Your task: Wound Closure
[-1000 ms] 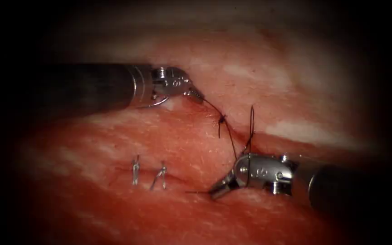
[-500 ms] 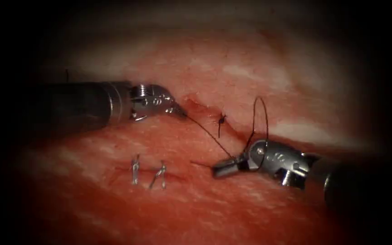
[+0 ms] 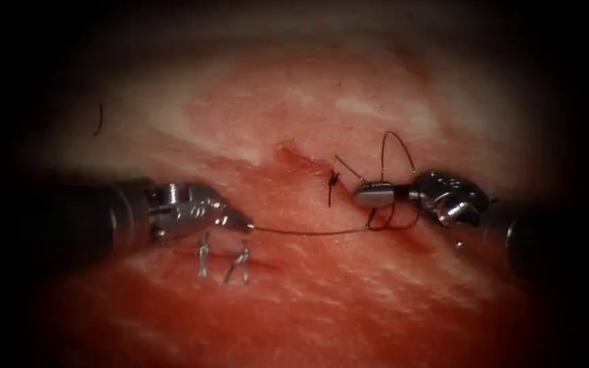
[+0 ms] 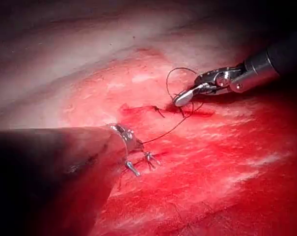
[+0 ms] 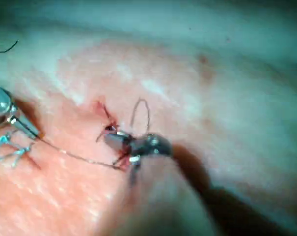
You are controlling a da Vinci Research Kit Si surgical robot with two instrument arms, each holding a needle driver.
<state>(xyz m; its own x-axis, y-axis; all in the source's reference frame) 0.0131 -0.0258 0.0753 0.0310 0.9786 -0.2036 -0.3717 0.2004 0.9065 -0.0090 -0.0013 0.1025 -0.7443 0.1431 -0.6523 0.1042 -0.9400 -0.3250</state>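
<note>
My left tool (image 3: 245, 223) lies left of the cut (image 3: 294, 160), its jaws shut on the thread (image 3: 308, 232). From there the thread runs taut to the right and loops around my right tool (image 3: 363, 196). That tool sits at the cut just right of a tied stitch (image 3: 333, 179), jaws shut, with the thread's short free end sticking out past its tip. An arc of thread (image 3: 398, 144) stands above it. The left wrist view has the right tool (image 4: 180, 101) wound in thread over the red cut. In the right wrist view the right tool's tip (image 5: 111, 137) is beside the stitch.
Two small blue-grey stitches (image 3: 223, 261) stand in the tissue (image 3: 349, 300) just below my left tool's tip. A short curved dark strand (image 3: 98, 119) lies on the pale tissue at far upper left. Red fluid wets the tissue around and below the cut.
My left tool moved down and to the left, drawing the thread out taut. My right tool rose from below the cut to the stitch, its jaws closing, with thread looped around it.
</note>
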